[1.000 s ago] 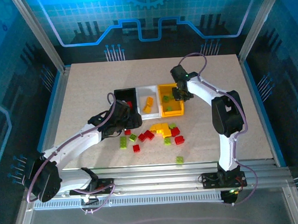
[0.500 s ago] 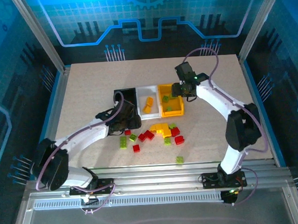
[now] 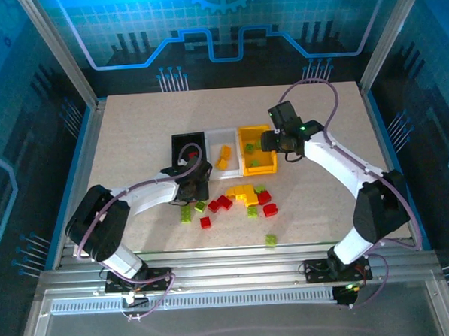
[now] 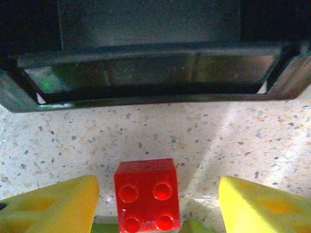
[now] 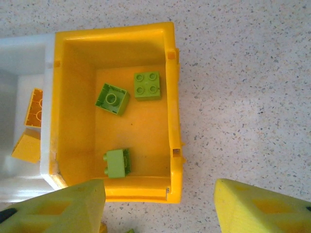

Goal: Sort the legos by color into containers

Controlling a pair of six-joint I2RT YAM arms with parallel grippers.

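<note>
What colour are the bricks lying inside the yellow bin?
Lime green, all three bricks in the yellow bin; the right wrist view shows them best.

- Three open-top bins stand side by side in a row on the tabletop: black bin (image 3: 176,144), white bin (image 3: 221,132), yellow bin (image 3: 253,129).
- The yellow bin holds three lime green bricks (image 5: 112,99), set apart: one flat with studs up, one tilted, one on its side.
- The white bin holds yellow-orange bricks (image 5: 34,108).
- The black bin holds a red brick (image 3: 192,152).
- A red two-by-two brick (image 4: 146,194) sits studs up near the black bin's wall.
- Loose bricks (image 3: 241,195) in red, yellow-orange and green cluster in front of the bins; one green brick (image 3: 270,240) lies well apart.
</note>
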